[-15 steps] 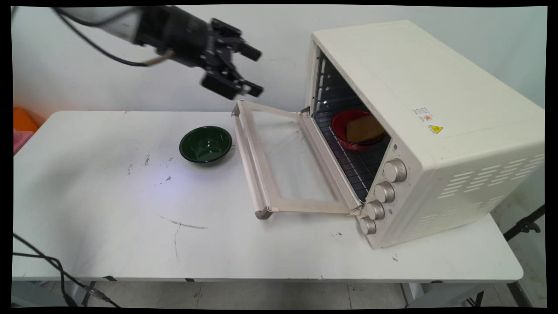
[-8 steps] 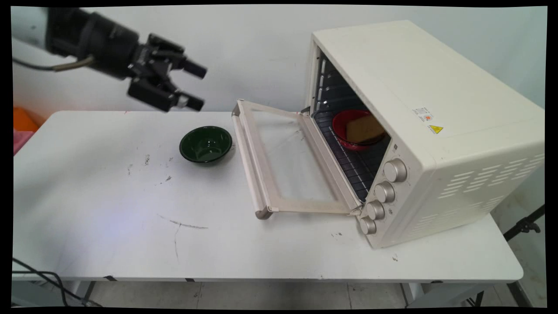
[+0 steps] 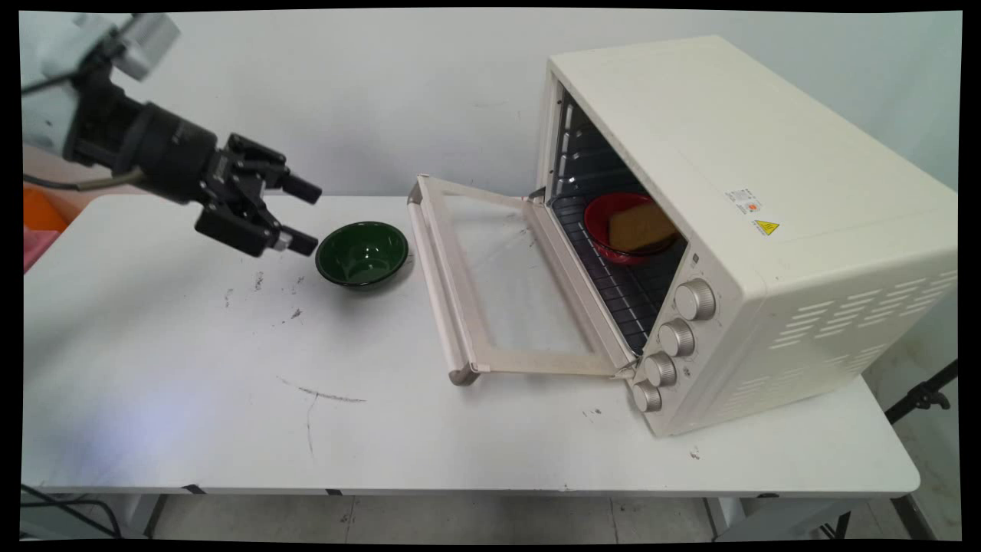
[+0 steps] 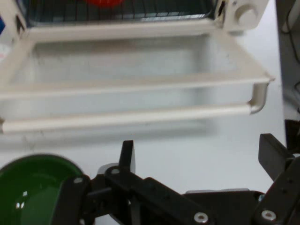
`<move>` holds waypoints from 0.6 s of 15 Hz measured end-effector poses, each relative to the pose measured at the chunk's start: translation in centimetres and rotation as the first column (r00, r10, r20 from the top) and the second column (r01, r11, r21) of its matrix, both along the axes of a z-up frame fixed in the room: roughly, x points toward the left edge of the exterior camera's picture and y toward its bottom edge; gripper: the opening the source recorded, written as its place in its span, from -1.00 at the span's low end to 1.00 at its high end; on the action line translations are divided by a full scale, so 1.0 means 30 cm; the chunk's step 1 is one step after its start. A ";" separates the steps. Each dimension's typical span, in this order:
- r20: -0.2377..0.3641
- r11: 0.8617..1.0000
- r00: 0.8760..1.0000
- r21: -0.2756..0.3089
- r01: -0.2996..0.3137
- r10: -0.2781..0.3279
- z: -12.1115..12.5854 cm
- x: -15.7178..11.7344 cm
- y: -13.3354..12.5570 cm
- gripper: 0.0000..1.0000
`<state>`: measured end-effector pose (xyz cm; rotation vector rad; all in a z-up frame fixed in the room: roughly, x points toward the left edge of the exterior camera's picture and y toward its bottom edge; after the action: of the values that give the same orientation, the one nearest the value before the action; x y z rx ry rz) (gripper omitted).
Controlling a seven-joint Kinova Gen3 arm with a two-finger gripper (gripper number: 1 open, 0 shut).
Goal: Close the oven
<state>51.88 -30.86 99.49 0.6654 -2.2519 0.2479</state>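
Observation:
My gripper (image 3: 305, 216) hangs open and empty just left of a dark green bowl (image 3: 361, 254), low over the white table (image 3: 230, 368). In the hand view the gripper (image 4: 197, 152) shows its two black fingers (image 4: 126, 152) wide apart, with the green bowl (image 4: 33, 187) at the lower left. Ahead of it lies the cream toaster oven's (image 3: 736, 222) door (image 3: 490, 284), folded down flat; its handle (image 4: 126, 117) runs across the hand view. Inside the oven a red bowl (image 3: 605, 226) holds a tan slice of bread (image 3: 640, 226).
The oven fills the table's right half, with several knobs (image 3: 693, 299) on its front corner. An orange thing (image 3: 42, 211) sits past the table's left end. A black stand (image 3: 923, 395) shows at the right, below the table.
The gripper has swung left and down, from above the oven door's far end to beside the green bowl. It stayed open. Bowls and oven have not moved.

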 end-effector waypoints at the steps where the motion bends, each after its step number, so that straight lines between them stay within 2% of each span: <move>1: 0.017 1.000 1.000 0.015 -0.011 0.011 -0.032 -0.001 -0.009 1.00; 9: 0.118 0.992 0.990 0.091 -0.085 0.074 -0.280 -0.102 -0.120 1.00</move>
<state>48.82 -34.46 91.10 0.8117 -2.3610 0.2236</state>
